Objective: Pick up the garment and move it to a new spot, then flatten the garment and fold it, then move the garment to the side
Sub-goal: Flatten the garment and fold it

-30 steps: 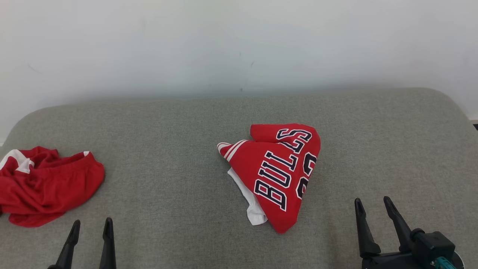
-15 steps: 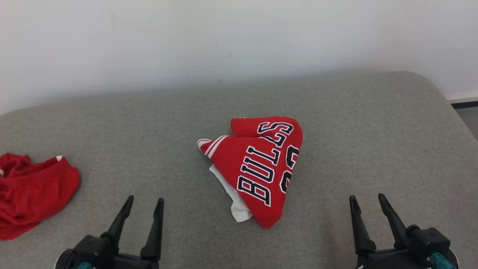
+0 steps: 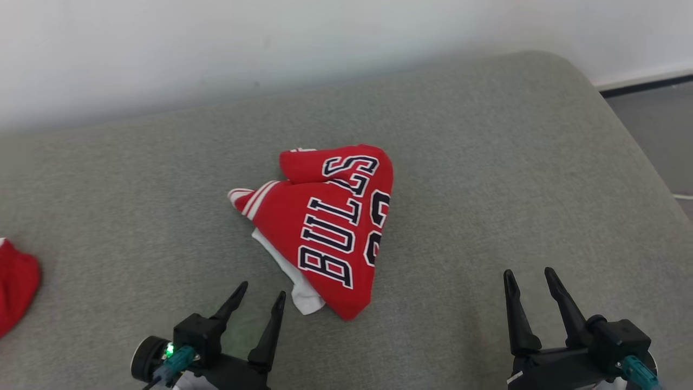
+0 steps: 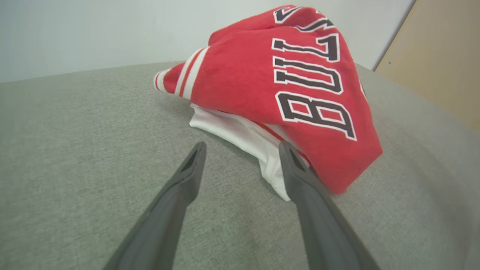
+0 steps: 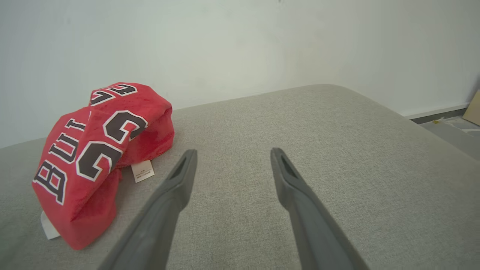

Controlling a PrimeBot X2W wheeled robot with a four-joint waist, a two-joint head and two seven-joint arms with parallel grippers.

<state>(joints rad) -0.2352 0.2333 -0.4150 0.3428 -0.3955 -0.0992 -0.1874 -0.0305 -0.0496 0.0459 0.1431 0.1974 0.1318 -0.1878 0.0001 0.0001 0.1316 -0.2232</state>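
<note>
The garment [image 3: 325, 227] is a red jersey with black white-outlined lettering, bunched into a rough triangle in the middle of the grey cushion [image 3: 487, 162], a white sleeve poking out at its near left. My left gripper [image 3: 262, 290] stands open just short of that white sleeve, empty. In the left wrist view the garment [image 4: 277, 86] lies right beyond the open fingers [image 4: 187, 176], the right one close to the white cloth. My right gripper [image 3: 529, 273] is open and empty, well to the garment's right. From the right wrist the garment [image 5: 97, 150] sits at left, a small white tag [image 5: 142, 171] showing.
Another red cloth [image 3: 16, 287] lies at the cushion's far left edge. A pale wall [image 3: 270, 43] runs behind the cushion. The cushion's rounded right corner drops to a grey floor [image 3: 655, 124]. A tan board [image 4: 438, 56] stands at the right in the left wrist view.
The head camera has swung right and down, shifting everything left in the picture. My left gripper has moved in toward the garment's near left edge. Both grippers stay open.
</note>
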